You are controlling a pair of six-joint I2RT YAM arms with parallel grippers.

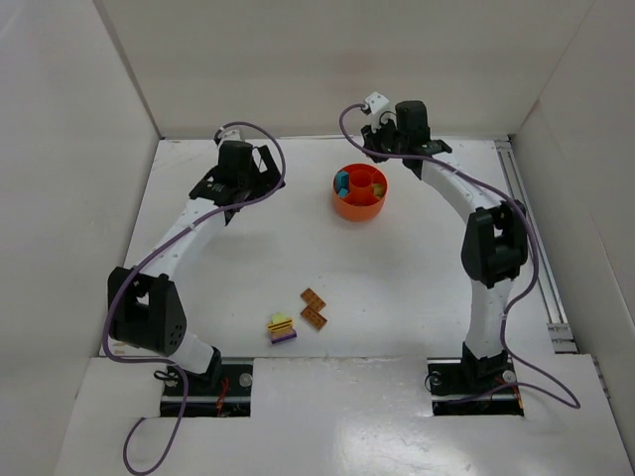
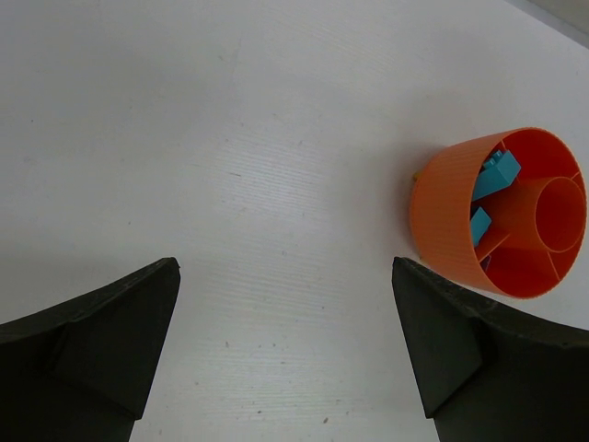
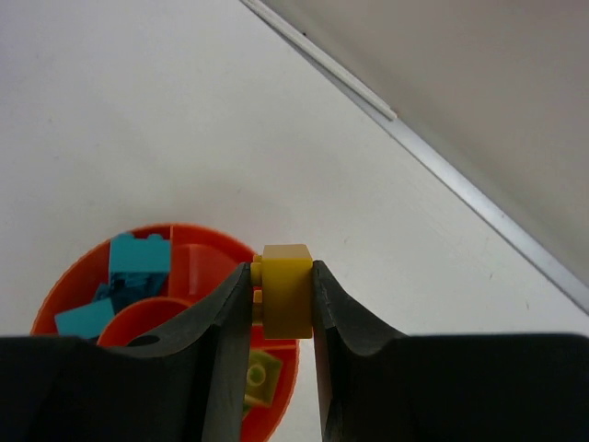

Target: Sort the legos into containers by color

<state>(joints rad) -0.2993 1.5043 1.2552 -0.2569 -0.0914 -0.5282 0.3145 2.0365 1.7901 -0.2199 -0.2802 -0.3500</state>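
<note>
Progress check: I'd call it a bit past halfway. The orange dish (image 1: 355, 210) sits toward 12 o'clock on the counter (image 1: 238, 268). It already has a few teal bricks (image 3: 138, 262) piled in one section and a pale yellow-green brick (image 3: 260, 378) in another (the centre well (image 2: 560, 214) looks bare from the left wrist view).

The right jaws are clamped tight on a yellow brick (image 3: 287, 290), one finger on each side, held up at roughly the dish's 1 o'clock edge in the top view. So that one isn't dropped in yet, and I can't tell which section it's meant for.

Left to do, going by the top view:
- two orange-brown flat pieces (image 1: 316, 317), close together and maybe touching
- just beside them at their 9 o'clock, a little stack (image 1: 282, 329) that reads yellow over purple

Both lie around 6-7 o'clock from the dish, well apart from it, toward the near edge of the counter. My guess is the stack has to be pulled apart before it can be sorted.

The left jaws are spread wide with nothing between them, hanging over bare counter at the dish's 9 o'clock.
</note>
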